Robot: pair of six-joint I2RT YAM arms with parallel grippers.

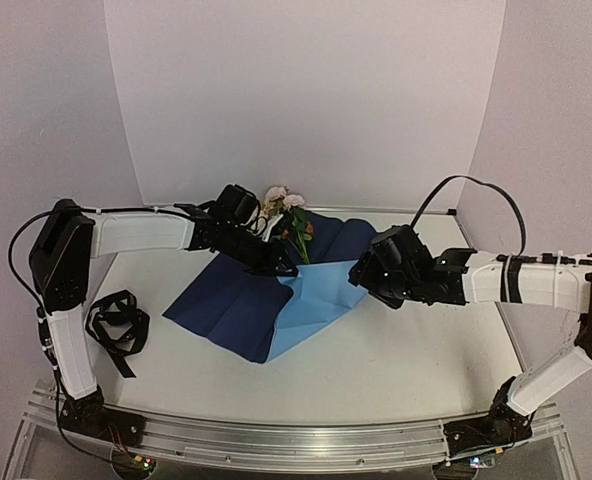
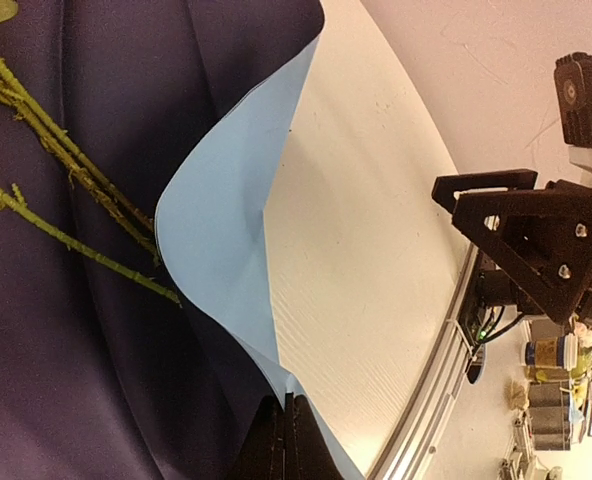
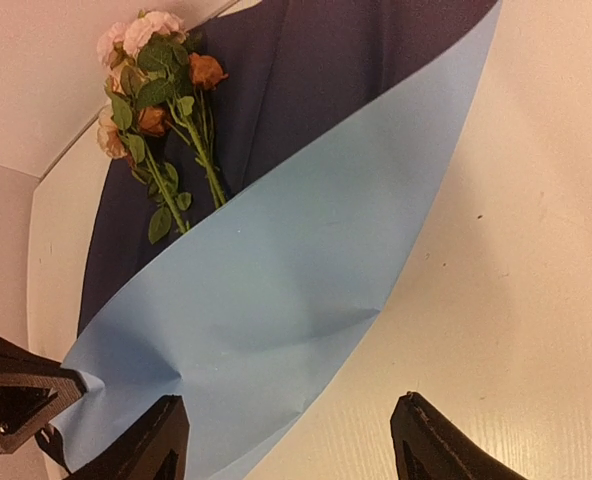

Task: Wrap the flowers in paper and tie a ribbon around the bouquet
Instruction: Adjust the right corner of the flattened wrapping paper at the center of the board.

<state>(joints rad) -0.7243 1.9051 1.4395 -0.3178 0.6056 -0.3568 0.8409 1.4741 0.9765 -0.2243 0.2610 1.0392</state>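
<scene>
Okay, here's what worries us. The surface point(image 1: 406, 370) looks smooth, and the paper point(image 1: 226, 305) lies on it dark side up, with its right-hand part folded over so the light blue side shows. A big creased sheet like that could slide instead of rolling. The flap could also spring back flat once nothing pins it.

The flowers point(image 1: 294, 225) lie on the dark part near the far edge, with the heads poking past the paper toward the back wall and the stems running under the blue flap. They're loose, so if the sheet gets tugged sideways we reckon they'll roll or fan out and the wrap will end up lopsided.

The ribbon point(image 1: 116, 322) sits in a floppy black heap off to the left, well apart from the paper. It looks tangle-prone to us.

The left fingers point(image 2: 286, 440) are clenched, pinching the edge of the blue flap as far as we can see. That's a thin grip, so it could slip or tear the paper. The right fingers point(image 3: 156, 450) are spread wide and hold nothing, with one just beside the flap's edge, so only one side has the fold.
</scene>
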